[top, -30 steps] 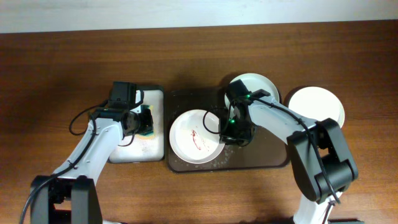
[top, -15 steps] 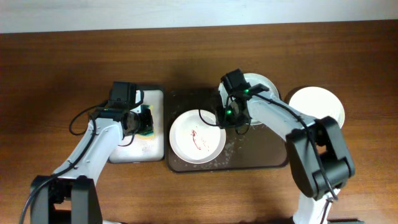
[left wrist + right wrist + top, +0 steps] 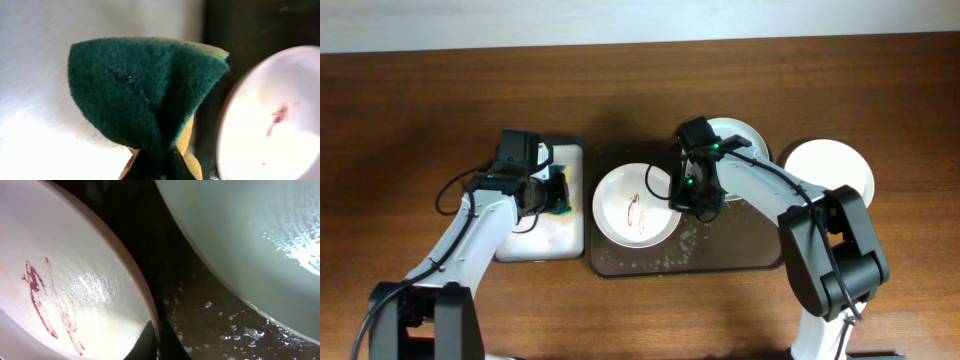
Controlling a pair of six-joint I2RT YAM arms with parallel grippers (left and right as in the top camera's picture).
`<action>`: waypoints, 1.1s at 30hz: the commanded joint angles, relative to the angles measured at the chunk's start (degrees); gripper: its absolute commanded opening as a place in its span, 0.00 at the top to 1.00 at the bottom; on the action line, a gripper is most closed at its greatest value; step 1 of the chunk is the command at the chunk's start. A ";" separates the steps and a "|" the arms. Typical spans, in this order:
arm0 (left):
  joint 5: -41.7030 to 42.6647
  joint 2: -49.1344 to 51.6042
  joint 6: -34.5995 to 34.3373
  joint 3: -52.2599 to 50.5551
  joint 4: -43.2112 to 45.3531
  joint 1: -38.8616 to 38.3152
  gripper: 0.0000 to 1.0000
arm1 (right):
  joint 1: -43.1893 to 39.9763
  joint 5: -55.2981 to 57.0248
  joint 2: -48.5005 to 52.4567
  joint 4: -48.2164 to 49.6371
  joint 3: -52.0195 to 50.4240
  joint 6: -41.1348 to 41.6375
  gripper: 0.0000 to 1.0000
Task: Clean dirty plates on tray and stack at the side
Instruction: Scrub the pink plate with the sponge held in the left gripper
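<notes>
A white dirty plate (image 3: 632,205) with red smears lies on the dark tray (image 3: 740,250); it also shows in the right wrist view (image 3: 75,295). My right gripper (image 3: 680,200) is shut on its right rim, fingers (image 3: 156,342) pinching the edge. My left gripper (image 3: 552,197) is shut on a green and yellow sponge (image 3: 145,95) over the white sponge tray (image 3: 535,240), just left of the dirty plate (image 3: 270,120). A second plate (image 3: 735,140) sits at the tray's back right, seen also in the right wrist view (image 3: 260,240).
A clean white plate (image 3: 830,168) lies on the wooden table right of the tray. Water drops and foam speckle the tray floor (image 3: 210,320). Both arms' cables loop near the plates.
My right gripper has pulled the dirty plate up and back on the tray, tilting and turning it. The left gripper with the sponge has shifted slightly toward the plate.
</notes>
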 commanded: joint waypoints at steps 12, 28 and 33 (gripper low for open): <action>10.14 10.49 -10.12 -0.07 18.27 -18.78 1.00 | 0.42 2.89 0.33 -0.26 -0.20 1.27 0.96; -7.48 16.17 -16.37 0.11 6.82 -20.39 1.00 | 0.42 2.86 0.33 -0.55 -0.20 1.25 0.95; -6.45 12.15 -13.77 6.51 -0.20 -18.47 1.00 | 0.42 2.89 0.33 -0.87 -0.20 1.25 0.95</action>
